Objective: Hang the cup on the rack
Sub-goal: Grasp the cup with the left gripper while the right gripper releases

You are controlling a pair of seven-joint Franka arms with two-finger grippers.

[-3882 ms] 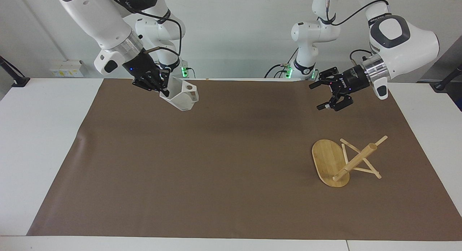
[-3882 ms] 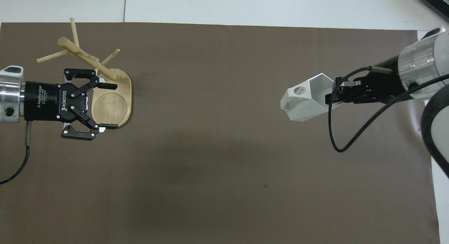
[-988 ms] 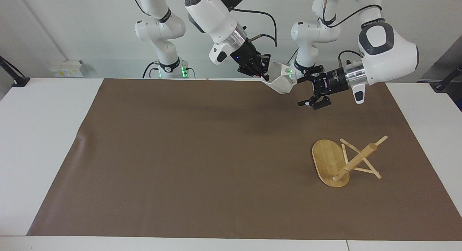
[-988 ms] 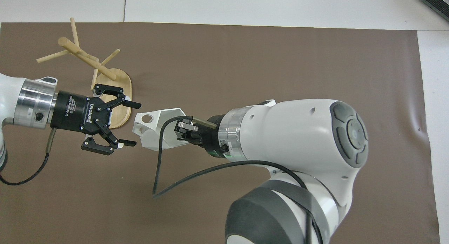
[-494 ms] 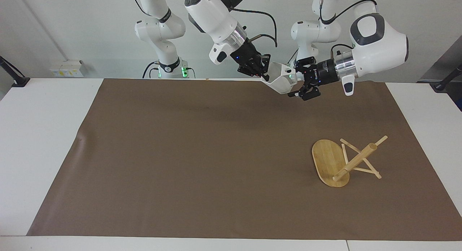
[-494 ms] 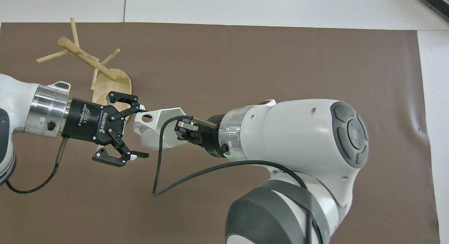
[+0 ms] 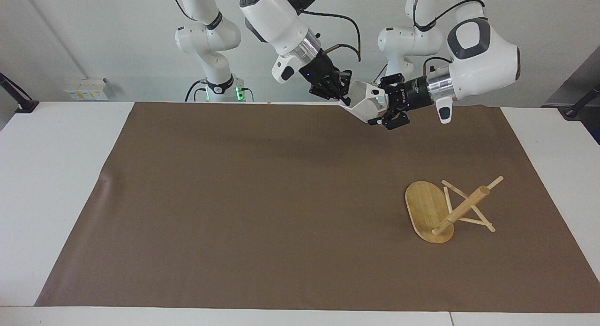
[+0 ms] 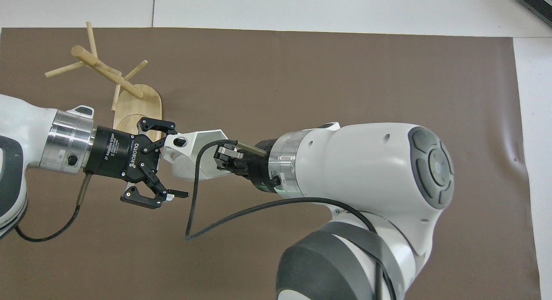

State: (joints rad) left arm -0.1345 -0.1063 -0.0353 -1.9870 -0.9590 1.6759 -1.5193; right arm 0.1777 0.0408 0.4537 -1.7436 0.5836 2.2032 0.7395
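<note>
The white faceted cup (image 7: 367, 107) hangs in the air over the brown mat, held at its rim by my right gripper (image 7: 343, 97), which is shut on it. The cup also shows in the overhead view (image 8: 192, 155), with my right gripper (image 8: 225, 158) at its open end. My left gripper (image 7: 380, 107) is open, its jaws standing on either side of the cup's bottom and handle end; it shows in the overhead view (image 8: 177, 162) too. The bamboo rack (image 7: 440, 210) stands upright on the mat toward the left arm's end, resting flat on its base.
A brown mat (image 7: 243, 209) covers most of the white table (image 7: 51, 176). Both arms meet over the mat, well in from its edge.
My right arm carried the cup from its own end toward the left arm's side and now holds still. My left gripper has moved in, still open, until its jaws straddle the cup.
</note>
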